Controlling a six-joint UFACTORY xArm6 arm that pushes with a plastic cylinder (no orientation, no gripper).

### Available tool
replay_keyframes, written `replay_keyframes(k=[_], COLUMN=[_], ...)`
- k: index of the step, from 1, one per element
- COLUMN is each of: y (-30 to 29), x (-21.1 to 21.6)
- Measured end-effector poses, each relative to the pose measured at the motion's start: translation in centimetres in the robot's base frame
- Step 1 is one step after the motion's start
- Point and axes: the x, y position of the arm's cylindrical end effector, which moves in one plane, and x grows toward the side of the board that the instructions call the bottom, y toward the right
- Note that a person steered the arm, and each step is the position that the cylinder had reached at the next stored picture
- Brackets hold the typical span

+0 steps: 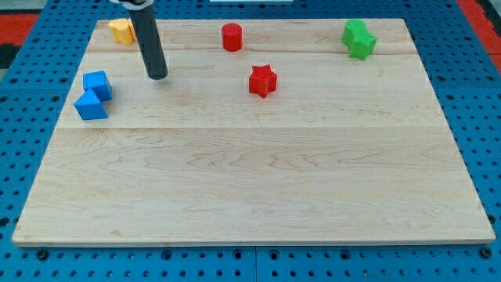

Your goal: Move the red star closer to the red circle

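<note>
Red star (263,81): sits in the upper middle of the wooden board (258,188), flat on the wood, touching nothing.
Red circle (232,37): up and toward the view's left of the star, near the board's top edge; the two are near each other but plainly apart, with bare wood between them.
My tip (157,76): down on the board well to the view's left of the star, roughly level with it, touching no block (there is no hand to spread or pinch, only the bare rod end).
Progress: judging from the gap, the closing push is not yet made; the tip would need to get to the star's lower right side to drive it up-left.
Blue blocks (94,95): two touching, just left of the tip, near the left edge.
Yellow block (121,30): top left corner, partly behind the rod.
Green blocks (358,38): top right, well clear of the route.
</note>
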Motion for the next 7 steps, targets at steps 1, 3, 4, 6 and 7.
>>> replay_keyframes(k=[1,3,4,6,7], y=[-0.8,12.5,19.5,19.6,19.5], x=[6.0,9.1,6.8,3.9,1.3])
